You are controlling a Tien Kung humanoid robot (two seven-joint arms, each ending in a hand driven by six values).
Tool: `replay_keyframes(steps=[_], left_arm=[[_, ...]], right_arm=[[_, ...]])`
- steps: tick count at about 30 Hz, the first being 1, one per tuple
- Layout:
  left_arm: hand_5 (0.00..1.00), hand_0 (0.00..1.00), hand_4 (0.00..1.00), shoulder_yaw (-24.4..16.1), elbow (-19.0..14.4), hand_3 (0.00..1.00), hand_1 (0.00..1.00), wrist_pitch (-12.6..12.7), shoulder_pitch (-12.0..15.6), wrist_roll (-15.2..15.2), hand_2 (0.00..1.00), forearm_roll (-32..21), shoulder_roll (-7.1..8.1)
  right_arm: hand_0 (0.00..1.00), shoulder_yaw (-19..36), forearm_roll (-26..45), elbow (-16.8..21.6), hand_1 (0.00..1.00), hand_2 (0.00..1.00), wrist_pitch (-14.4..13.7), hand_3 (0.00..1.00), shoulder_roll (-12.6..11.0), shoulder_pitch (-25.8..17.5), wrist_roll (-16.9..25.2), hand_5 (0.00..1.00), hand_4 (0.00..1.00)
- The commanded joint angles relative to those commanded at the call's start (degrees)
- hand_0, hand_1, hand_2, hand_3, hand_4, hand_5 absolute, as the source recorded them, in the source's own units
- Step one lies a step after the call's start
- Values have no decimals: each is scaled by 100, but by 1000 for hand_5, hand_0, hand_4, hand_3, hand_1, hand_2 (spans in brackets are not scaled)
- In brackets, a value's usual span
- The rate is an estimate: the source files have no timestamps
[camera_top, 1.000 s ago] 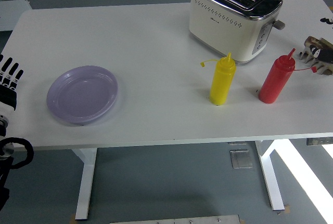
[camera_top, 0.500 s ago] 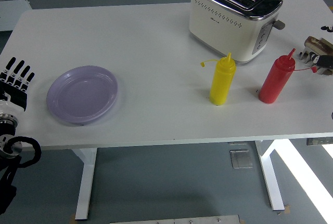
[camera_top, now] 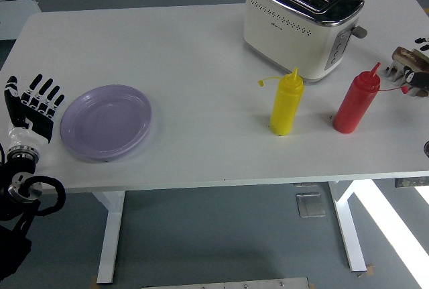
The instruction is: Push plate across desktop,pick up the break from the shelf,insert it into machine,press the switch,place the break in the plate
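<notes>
1. The step in hand looks like the first one, pushing the plate (camera_top: pixel 106 122) across the table (camera_top: pixel 174 41). The lilac plate sits empty at the near left, close to the table's near edge.

2. The left hand (camera_top: pixel 33 108) stands just left of the plate, palm turned up, fingers (camera_top: pixel 44 92) spread, holding nothing. Whether it touches the plate's left rim I cannot tell; it is at most just beside it.

3. The right hand (camera_top: pixel 417 74) shows only partly at the far right edge, near what seems to be the bread shelf (camera_top: pixel 402 60). I cannot tell how its fingers stand, nor make out the bread itself.

4. The toaster (camera_top: pixel 303 21) stands at the far right of the table, slots empty and facing up, its lever on the right end.

5. A yellow squeeze bottle (camera_top: pixel 286 103) and a red squeeze bottle (camera_top: pixel 356 102) stand upright nearer than the toaster, well apart from the plate.

6. The next move, as I judge it, calls for the left hand to meet the plate's left rim flat and slide it rightward, keeping low so the plate does not tip or ride up, and stopping short of the yellow bottle so nothing is knocked over.
</notes>
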Motion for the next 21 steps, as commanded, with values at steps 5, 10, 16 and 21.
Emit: replay_keyframes(steps=[5, 10, 16, 21], left_arm=[[998, 833, 677, 167, -4, 747, 780, -10, -23, 11, 727, -49, -20], [998, 833, 674, 287, -13, 746, 779, -21, -37, 21, 724, -105, -36], [998, 832, 673, 413, -35, 743, 778, -48, -58, 45, 722, -196, -50], [998, 830, 670, 535, -68, 742, 777, -64, -70, 78, 720, -256, -62]], right_arm=[[690, -54, -15, -89, 657, 640, -30, 691, 3, 16, -4, 84, 645], [677, -99, -19, -147, 646, 611, -57, 679, 12, 29, 11, 92, 659], [668, -136, -19, -188, 643, 586, -123, 670, 20, 33, 33, 82, 648], [662, -158, -19, -201, 635, 543, -200, 642, 26, 32, 52, 59, 611]])
